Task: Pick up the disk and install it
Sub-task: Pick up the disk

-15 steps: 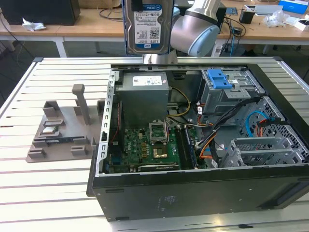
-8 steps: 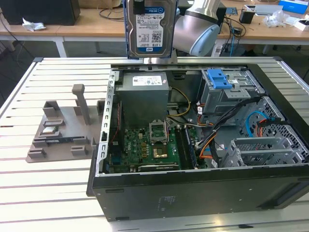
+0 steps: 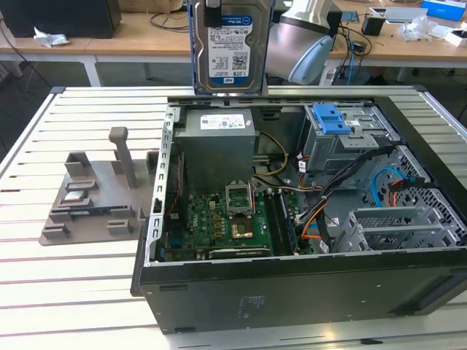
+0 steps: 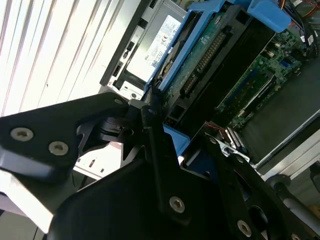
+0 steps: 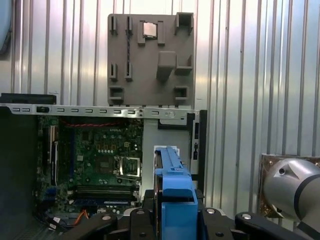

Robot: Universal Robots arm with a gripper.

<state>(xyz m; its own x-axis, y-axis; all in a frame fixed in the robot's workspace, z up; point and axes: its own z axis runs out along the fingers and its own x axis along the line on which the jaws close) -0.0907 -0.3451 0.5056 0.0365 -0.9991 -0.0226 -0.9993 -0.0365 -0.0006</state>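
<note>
hand (image 5: 175,212) pinching disk (image 3: 230,51) by blue rails | aloft over case (image 3: 292,277) | rigid, dense, shock-fragile; rails likely safest hold

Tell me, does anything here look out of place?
Only the disk: it hangs upright in the air above the open computer case, clamped in the jaws, not seated inside. Nothing looks spilled or broken.
</note>
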